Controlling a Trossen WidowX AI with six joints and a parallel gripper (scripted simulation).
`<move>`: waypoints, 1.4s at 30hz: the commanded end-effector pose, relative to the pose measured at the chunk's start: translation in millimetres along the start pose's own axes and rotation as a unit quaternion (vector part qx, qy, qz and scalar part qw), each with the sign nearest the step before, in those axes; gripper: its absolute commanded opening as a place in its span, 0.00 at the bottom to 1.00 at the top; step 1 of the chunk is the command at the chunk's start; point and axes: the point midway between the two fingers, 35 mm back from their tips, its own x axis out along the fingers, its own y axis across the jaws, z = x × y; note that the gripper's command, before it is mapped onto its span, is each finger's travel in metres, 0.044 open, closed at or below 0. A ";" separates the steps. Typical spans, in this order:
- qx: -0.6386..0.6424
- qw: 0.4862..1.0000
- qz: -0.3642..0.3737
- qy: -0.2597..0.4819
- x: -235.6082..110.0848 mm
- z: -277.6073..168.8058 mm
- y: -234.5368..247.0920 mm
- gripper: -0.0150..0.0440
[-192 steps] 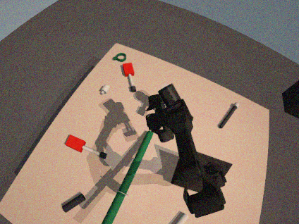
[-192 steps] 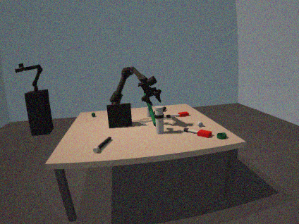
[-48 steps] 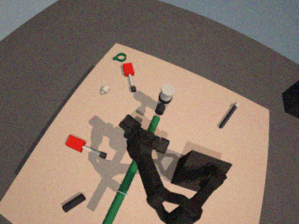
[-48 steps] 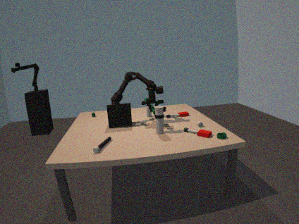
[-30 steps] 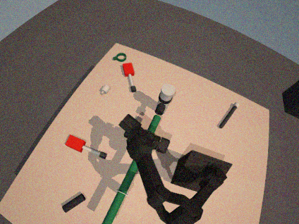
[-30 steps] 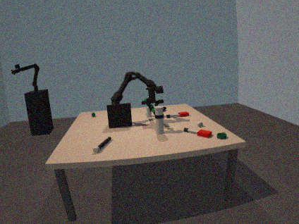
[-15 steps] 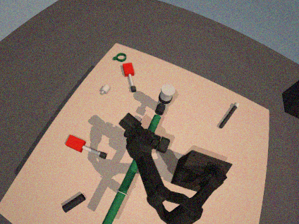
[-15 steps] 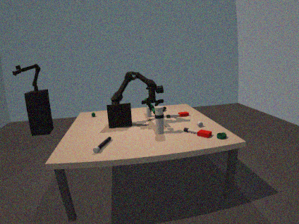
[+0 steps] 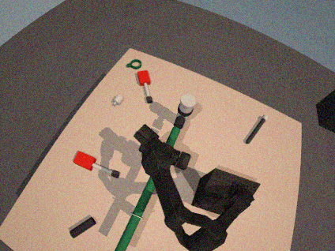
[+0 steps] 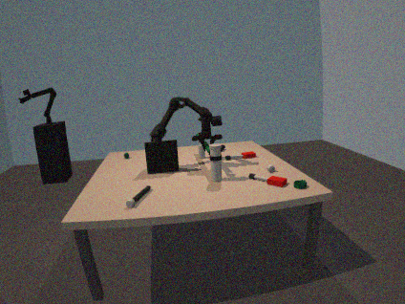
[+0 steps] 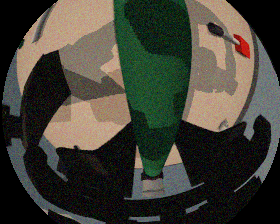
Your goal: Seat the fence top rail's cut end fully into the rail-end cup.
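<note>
- The room has blue walls and a dark floor; the work happens on a pale table (image 10: 267, 204) with the arm's dark pedestal (image 9: 221, 188) set on it, behind the gripper and off to its side.
- The green rail (image 9: 144, 197) is the longest thing here. It lies roughly level above the table top, running from under and behind the gripper forward to the post, its far end out of the top view's lower edge.
- Its long axis runs diagonally in the top view, and the cut end points straight at the post, which is the line it needs for the cup.
- The gripper (image 9: 167, 150) is closed across the rail partway along, fingers held apart only by the rail's width. Judging by the pose, a grip this near the front end lets it steer the tip.
- The big post (image 10: 216, 167) stands upright just ahead of the gripper, with a pale cap (image 9: 188, 100) on top.
- The dark brace band (image 9: 186, 110) sits high on the post, just under the cap, as the task wants.
- The dark rail-end cup (image 9: 179, 121) hangs on the band's near side; the rail's tip meets it, though how deep it sits cannot be told.
- Release appears not yet done.
</note>
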 end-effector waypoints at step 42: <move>0.000 1.000 0.000 0.001 6.0 -19.8 1.0 0.25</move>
